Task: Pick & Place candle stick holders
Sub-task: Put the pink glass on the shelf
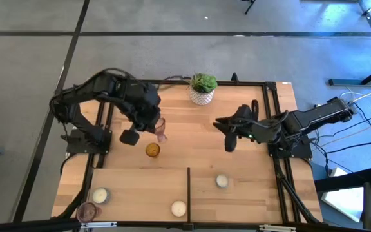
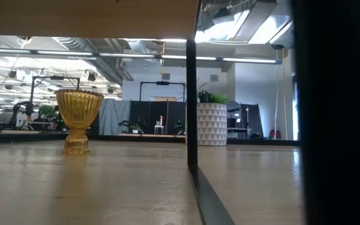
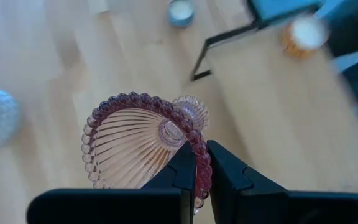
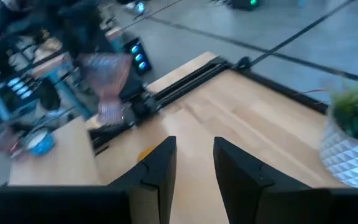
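Note:
My left gripper (image 1: 152,122) is shut on a pinkish-purple glass holder (image 1: 161,131) over the table's middle left; it also shows in the left wrist view (image 3: 135,146) and the right wrist view (image 4: 107,81). The amber holder (image 1: 152,150) stands on its foot just nearer, and shows in the low view (image 2: 78,119). Holders with white candles stand at the near edge (image 1: 100,195), (image 1: 178,208) and near right (image 1: 221,182). A second pink holder (image 1: 87,211) is at the near left corner. My right gripper (image 1: 230,134) is open and empty, right of centre. My left gripper pinches the pink holder's beaded rim (image 3: 199,163), one finger (image 3: 180,171) inside the ribbed bowl and one (image 3: 229,174) outside. The fingers come from above, slanting down. The holder hangs clear of the table, bowl up and foot (image 3: 191,109) below.
A white pot with a green plant (image 1: 202,89) stands at the far edge, middle. A dark divider strip (image 1: 189,187) splits the near part of the table in two. A black frame (image 1: 272,116) runs along the table's sides. Bare wood lies between the two grippers.

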You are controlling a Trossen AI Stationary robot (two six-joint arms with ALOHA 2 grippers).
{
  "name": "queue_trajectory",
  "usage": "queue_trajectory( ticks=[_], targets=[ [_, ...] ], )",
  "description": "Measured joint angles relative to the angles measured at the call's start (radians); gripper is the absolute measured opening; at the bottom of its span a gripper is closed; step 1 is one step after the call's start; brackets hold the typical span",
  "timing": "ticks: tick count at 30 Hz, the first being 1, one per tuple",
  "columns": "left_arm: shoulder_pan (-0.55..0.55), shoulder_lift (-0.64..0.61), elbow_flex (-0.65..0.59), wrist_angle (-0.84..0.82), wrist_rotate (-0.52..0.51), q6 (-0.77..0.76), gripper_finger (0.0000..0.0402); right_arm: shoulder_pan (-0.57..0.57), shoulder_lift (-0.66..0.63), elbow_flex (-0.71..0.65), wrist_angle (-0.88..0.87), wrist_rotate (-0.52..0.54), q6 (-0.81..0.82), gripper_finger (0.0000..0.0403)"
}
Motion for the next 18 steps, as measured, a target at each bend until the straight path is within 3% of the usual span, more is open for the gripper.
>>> queue_trajectory(
  ticks=[4, 7, 15, 18],
  targets=[
    [-0.127, -0.018, -0.001, 0.0, -0.203, 0.068, 0.0016, -0.052, 0.012, 0.0, 0.002, 0.001, 0.031, 0.011],
    [-0.231, -0.017, 0.0, -0.001, -0.293, 0.015, 0.0016, -0.115, 0.032, 0.0, 0.015, -0.101, 0.033, 0.011],
    [-0.364, -0.027, -0.093, -0.003, -0.288, -0.356, 0.0016, -0.207, 0.113, 0.0, 0.092, -0.417, -0.002, 0.0111],
    [-0.421, -0.032, -0.105, 0.002, -0.297, -0.375, 0.0016, -0.204, 0.128, -0.001, 0.113, -0.469, -0.006, 0.0111]
  ],
)
